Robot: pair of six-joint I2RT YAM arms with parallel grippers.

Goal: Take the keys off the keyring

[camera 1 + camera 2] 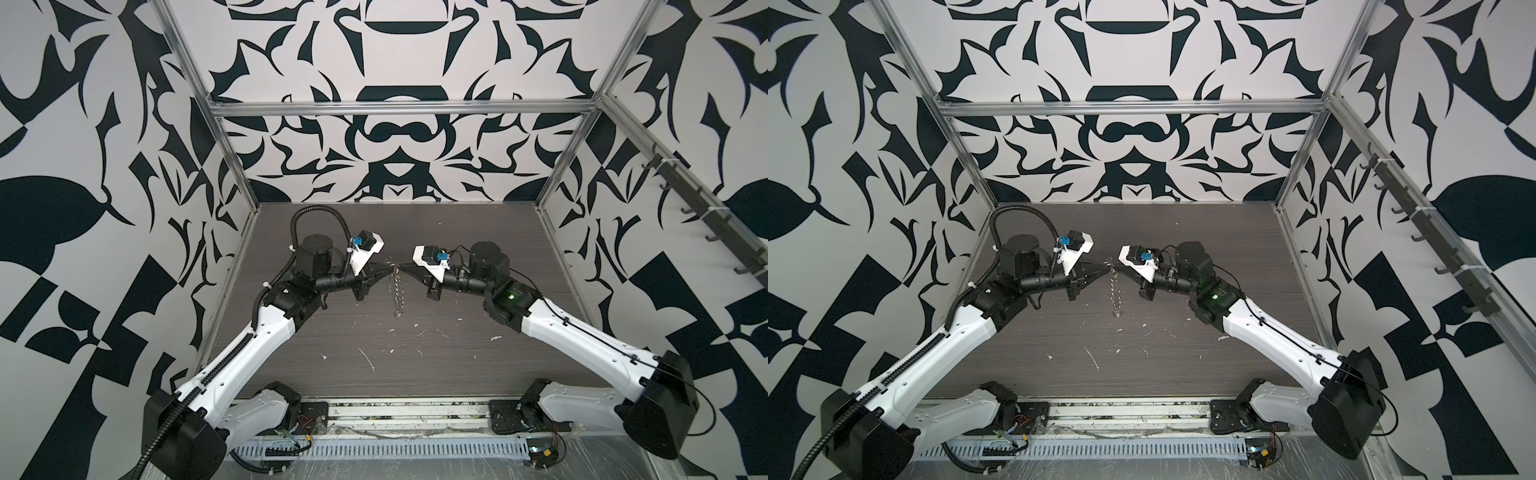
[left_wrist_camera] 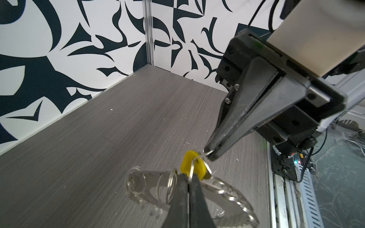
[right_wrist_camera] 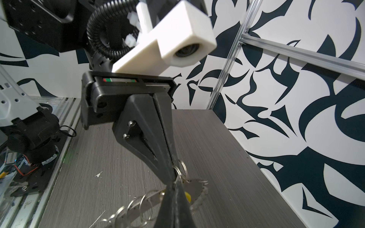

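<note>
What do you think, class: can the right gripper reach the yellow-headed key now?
Probably yes: the right gripper, shut on a wire split ring by the yellow-headed key, sits beside it with nothing between. The left gripper clamps the keyring.

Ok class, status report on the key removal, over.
Left gripper: fingers shut by the key, exact hold unclear. Right gripper shut on a split ring. Keyring hangs between them. Nothing blocking.

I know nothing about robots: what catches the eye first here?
Bold black-and-white patterned walls all round. Above the dark grey table, the left hand and right hand meet tip to tip, shut, dangling a flat grey metal keyring hung with silver wire loops; a small yellow-headed key sits right at their tips.
</note>
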